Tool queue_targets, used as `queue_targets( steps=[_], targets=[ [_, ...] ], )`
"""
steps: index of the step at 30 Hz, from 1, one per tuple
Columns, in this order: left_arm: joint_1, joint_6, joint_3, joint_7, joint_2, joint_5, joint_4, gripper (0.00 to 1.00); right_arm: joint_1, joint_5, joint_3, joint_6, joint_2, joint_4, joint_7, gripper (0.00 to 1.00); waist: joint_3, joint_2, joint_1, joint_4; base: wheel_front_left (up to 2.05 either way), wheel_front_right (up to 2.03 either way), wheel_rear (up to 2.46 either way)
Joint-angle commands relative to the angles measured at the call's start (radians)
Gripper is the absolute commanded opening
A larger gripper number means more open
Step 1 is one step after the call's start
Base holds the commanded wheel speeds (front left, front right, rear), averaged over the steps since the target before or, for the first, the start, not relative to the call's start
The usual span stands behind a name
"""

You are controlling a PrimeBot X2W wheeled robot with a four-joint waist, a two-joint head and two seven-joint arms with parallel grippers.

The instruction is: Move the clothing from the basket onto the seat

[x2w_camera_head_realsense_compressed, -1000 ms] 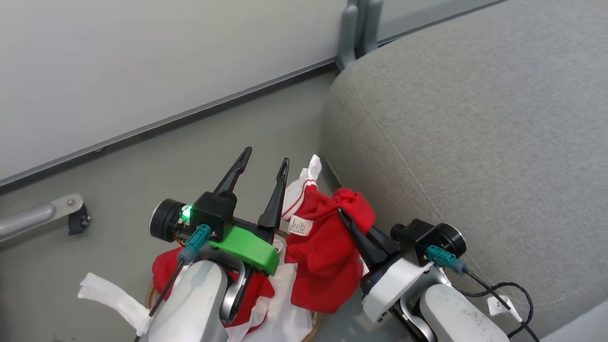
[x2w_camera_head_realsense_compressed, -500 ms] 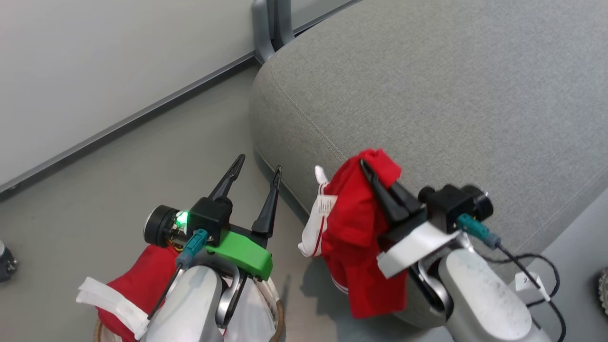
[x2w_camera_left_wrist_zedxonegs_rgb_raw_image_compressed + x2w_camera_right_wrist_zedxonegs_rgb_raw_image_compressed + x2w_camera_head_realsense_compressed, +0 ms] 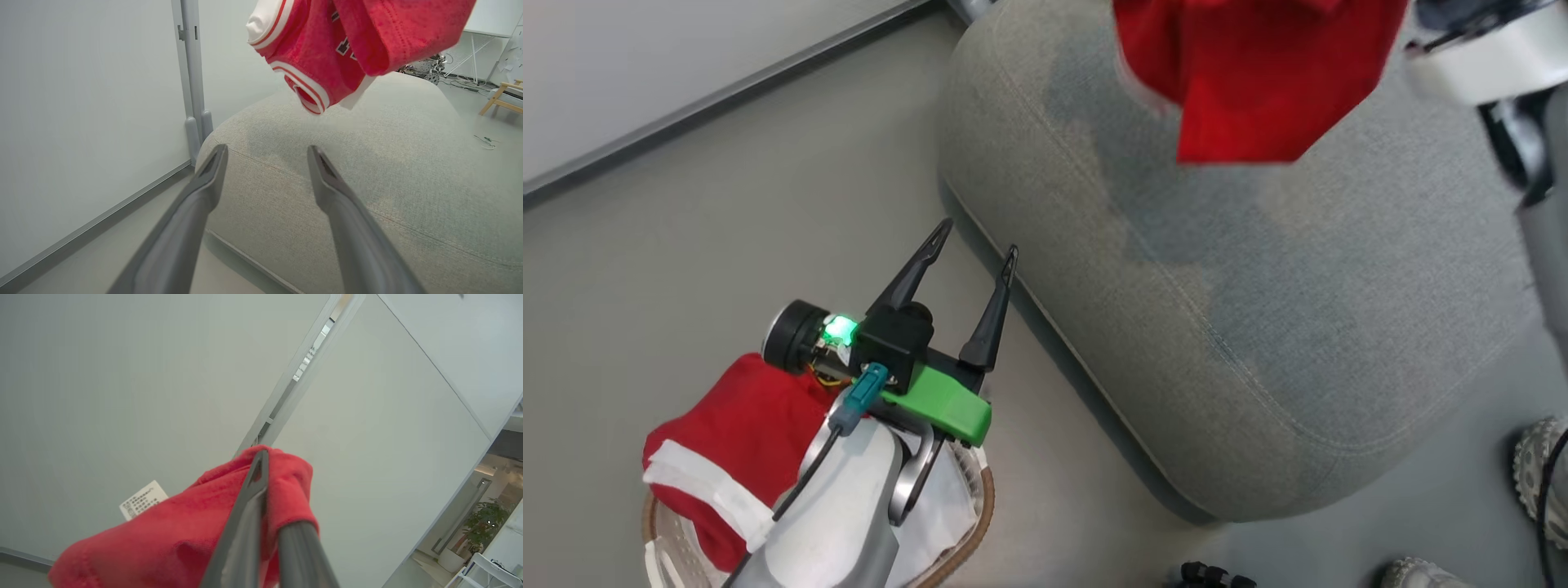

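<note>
Clothing (image 3: 1250, 82), a red jersey with white striped trim, hangs in the air above the grey seat (image 3: 1258, 327), pinched in the right fingers (image 3: 245, 522), which are closed on a fold of it. The left fingers (image 3: 990, 322) are spread wide and empty over the floor (image 3: 727, 204), just beyond the basket (image 3: 976, 506), where a second red garment (image 3: 727, 425) lies.
</note>
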State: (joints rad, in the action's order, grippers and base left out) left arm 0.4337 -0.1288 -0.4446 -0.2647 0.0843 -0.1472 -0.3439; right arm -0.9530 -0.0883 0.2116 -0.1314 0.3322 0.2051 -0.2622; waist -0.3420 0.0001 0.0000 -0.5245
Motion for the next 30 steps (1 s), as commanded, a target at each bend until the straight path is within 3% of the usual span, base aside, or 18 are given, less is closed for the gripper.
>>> queue_targets(
  steps=[1, 6, 10, 19, 26, 28, 30],
  targets=[
    [0.026, -0.002, -0.006, 0.001, 0.013, 0.006, 0.007, 1.0, -0.029, 0.01, -0.018, 0.001, 0.016, 0.017, -0.003, 0.0, -0.088, -0.0001, 0.0, 0.059, 0.0, 0.0, 0.0],
    [0.084, -0.002, -0.045, 0.001, 0.028, 0.005, 0.027, 1.0, -0.129, 0.033, -0.097, 0.001, 0.07, 0.109, -0.002, 0.0, -0.172, -0.0001, 0.0, 0.111, 0.0, 0.0, 0.0],
    [0.13, -0.002, -0.073, 0.001, 0.035, 0.002, 0.028, 1.0, -0.143, 0.032, -0.177, 0.001, 0.075, 0.214, -0.002, 0.0, -0.234, -0.0001, 0.0, 0.148, 0.0, 0.0, 0.0],
    [0.178, -0.002, -0.109, 0.0, 0.045, -0.003, 0.017, 1.0, -0.024, 0.089, -0.427, 0.001, 0.027, 0.441, -0.002, 0.0, -0.314, -0.0001, 0.0, 0.192, 0.0, 0.0, 0.0],
    [0.151, -0.002, -0.1, 0.001, 0.041, -0.012, 0.0, 1.0, 0.139, 0.13, -0.599, 0.001, -0.06, 0.467, -0.002, 0.0, -0.284, -0.0001, 0.0, 0.194, 0.0, 0.0, 0.0],
    [0.14, -0.002, -0.096, 0.001, 0.038, -0.013, -0.004, 1.0, 0.179, 0.138, -0.616, 0.001, -0.079, 0.462, -0.002, 0.14, -0.267, -0.0001, 0.0, 0.193, 0.0, 0.0, 0.0],
    [0.13, -0.002, -0.087, 0.001, 0.033, -0.014, -0.007, 1.0, 0.221, 0.145, -0.638, 0.001, -0.096, 0.449, -0.002, 0.64, -0.245, -0.0001, 0.0, 0.192, 0.0, 0.0, 0.0]
  ],
)
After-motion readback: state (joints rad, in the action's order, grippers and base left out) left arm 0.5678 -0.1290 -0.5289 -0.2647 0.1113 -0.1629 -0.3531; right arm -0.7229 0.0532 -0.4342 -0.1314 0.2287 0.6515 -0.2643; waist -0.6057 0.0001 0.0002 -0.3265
